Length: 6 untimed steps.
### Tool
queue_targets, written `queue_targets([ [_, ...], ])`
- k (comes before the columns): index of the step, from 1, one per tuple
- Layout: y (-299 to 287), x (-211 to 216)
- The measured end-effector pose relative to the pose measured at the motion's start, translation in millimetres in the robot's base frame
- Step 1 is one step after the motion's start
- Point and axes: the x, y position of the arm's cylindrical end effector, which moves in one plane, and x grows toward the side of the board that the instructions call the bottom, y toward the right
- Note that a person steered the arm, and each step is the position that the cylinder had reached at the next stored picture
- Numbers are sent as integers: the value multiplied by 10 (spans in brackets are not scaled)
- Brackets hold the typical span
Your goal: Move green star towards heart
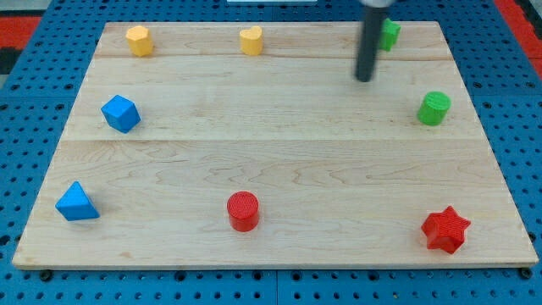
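A pale wooden board lies on a blue pegboard surface, seen from above and slightly in front. Going from the view's left: a blue triangular block sits near the bottom left corner, a blue cube-like block by the left edge, and a yellow hexagonal block near the top left corner. Toward the middle, a yellow heart rests by the top edge and a red cylinder near the bottom edge. Further right, my tip touches the board below the top edge; the arm has no pincer, just this dark rod. The green star, partly hidden behind the rod, lies just up and right of my tip, near the top right corner. A green cylinder sits by the right edge, a red star near the bottom right corner.

To do this well, my tip should probably circle to the green star's right side, then push it steadily left along the top edge toward the yellow heart, keeping contact centred so it does not spin off.
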Motion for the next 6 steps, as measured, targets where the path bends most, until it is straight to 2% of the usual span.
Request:
queue_targets([
  [1,638,-558],
  [2,454,-948],
  [4,-578,-917],
  [5,-396,-949],
  [6,248,-846],
])
